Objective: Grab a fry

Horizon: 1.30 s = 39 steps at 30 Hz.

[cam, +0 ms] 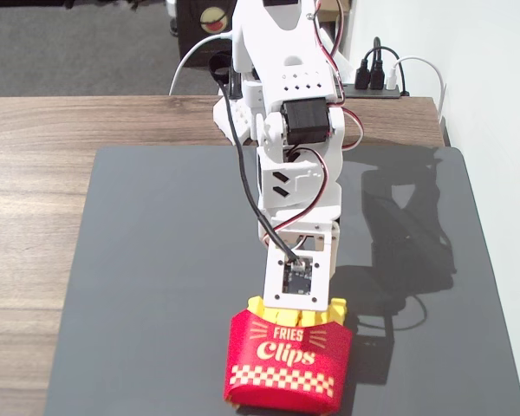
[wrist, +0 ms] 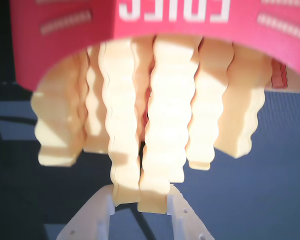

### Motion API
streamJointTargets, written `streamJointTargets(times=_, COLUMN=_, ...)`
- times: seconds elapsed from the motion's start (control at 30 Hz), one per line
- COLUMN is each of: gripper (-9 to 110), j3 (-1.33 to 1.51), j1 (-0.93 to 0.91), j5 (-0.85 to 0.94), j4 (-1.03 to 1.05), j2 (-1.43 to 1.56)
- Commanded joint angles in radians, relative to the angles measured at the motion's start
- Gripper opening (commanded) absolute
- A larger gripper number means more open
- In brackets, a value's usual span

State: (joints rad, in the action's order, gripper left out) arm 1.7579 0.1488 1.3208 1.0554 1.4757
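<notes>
The red "FRIES Clips" carton lies on its back on the dark mat near the front edge, with yellow fry tops showing above its rim. My gripper hangs over the fries' ends, just behind the carton, its fingertips hidden by the wrist camera board. In the wrist view the carton fills the top, and several wavy yellow fries stick out of it. Two fries, one on the left and one on the right, have their ends between my white fingers. The gripper touches them on both sides.
The dark grey mat lies on a wooden table. The arm's base stands at the back of the mat. A power strip with plugs sits at the back right. A white wall runs along the right side.
</notes>
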Motion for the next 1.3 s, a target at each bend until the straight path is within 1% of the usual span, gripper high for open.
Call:
streamJointTargets(times=0.0, gripper=4, j3=0.011, j1=0.011, j5=-0.009, j4=0.005, j2=0.072)
streamJointTargets(times=0.23, gripper=4, j3=0.094, j1=0.020, j5=-0.008, j4=0.035, j2=0.169)
streamJointTargets(times=0.37, gripper=4, j3=0.149, j1=-0.006, j5=0.023, j4=0.026, j2=0.215)
streamJointTargets(times=0.53, gripper=4, j3=0.153, j1=-0.032, j5=0.072, j4=0.054, j2=0.229)
streamJointTargets(times=0.97, gripper=4, j3=0.169, j1=-0.032, j5=0.077, j4=0.054, j2=0.247)
streamJointTargets(times=1.07, gripper=9, j3=0.156, j1=-0.032, j5=0.071, j4=0.052, j2=0.247)
streamJointTargets(times=1.13, gripper=17, j3=0.144, j1=-0.031, j5=0.071, j4=0.060, j2=0.244)
streamJointTargets(times=1.17, gripper=19, j3=0.138, j1=-0.029, j5=0.069, j4=0.063, j2=0.241)
streamJointTargets(times=1.23, gripper=19, j3=0.124, j1=-0.029, j5=0.063, j4=0.060, j2=0.229)
streamJointTargets(times=1.27, gripper=23, j3=0.118, j1=-0.031, j5=0.058, j4=0.055, j2=0.222)
